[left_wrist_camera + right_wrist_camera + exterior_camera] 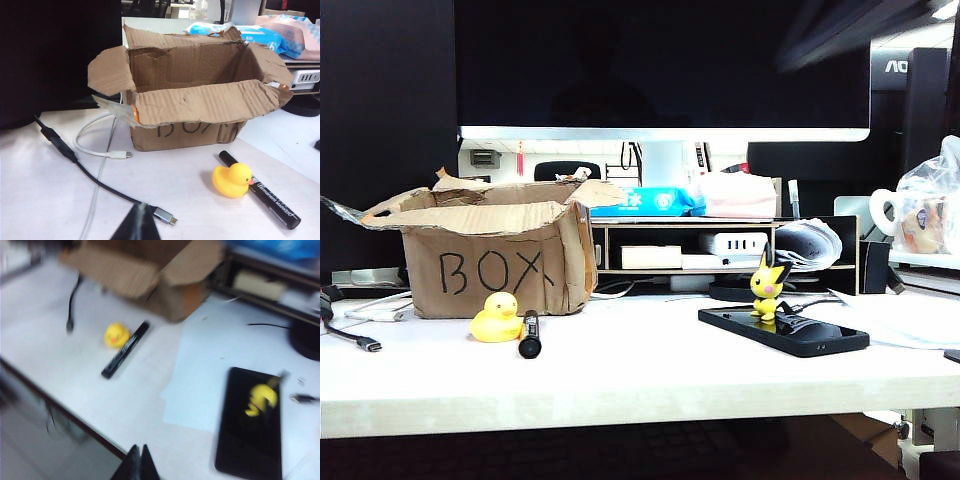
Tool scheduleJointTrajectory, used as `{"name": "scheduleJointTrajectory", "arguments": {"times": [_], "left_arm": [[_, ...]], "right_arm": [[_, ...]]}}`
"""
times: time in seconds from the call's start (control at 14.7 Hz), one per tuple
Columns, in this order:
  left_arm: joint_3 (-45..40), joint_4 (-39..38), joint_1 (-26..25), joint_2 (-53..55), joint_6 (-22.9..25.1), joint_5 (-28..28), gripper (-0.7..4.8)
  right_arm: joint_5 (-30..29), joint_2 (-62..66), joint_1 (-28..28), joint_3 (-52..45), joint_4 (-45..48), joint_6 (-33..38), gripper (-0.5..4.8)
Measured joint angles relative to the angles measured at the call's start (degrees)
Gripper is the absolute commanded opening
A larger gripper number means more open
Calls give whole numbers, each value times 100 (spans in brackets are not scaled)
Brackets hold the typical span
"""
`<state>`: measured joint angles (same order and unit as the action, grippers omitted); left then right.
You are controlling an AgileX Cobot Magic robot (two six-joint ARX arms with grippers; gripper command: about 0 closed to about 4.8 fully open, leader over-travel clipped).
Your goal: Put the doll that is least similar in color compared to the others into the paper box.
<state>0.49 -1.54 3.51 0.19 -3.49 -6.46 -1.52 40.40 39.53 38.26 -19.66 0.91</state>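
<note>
Paper box (490,265) on white desk (620,380); left jaws, right jaws above.

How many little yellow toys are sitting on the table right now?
2. The yellow duck sits in front of the paper box, beside a black marker. The yellow pointy-eared figure stands on a black phone further right. Others may be hidden in the box.

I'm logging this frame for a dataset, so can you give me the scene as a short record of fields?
paper box: open, table's left
pale doll: not visible in any view
yellow duck: before the box, beside a black marker
yellow pointy-eared figure: upright on a black tablet
left gripper: shut, facing the box
right gripper: shut, empty, high above the table's front edge
</note>
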Motion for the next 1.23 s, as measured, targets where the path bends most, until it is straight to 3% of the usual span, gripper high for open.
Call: {"name": "scheduleJointTrajectory", "arguments": {"times": [0.27, 0.55, 1.23], "left_arm": [[0, 2, -470, 0, 2, -4, -5], [0, 0, -557, 0, 2, -4, -5], [0, 0, -658, 0, 2, 0, -5]], "right_arm": [[31, -1646, 2, -203, -254, 380, -6], [24, -2691, 9, -201, -450, 382, -5], [24, -3285, 15, -203, -901, 382, -5]]}}
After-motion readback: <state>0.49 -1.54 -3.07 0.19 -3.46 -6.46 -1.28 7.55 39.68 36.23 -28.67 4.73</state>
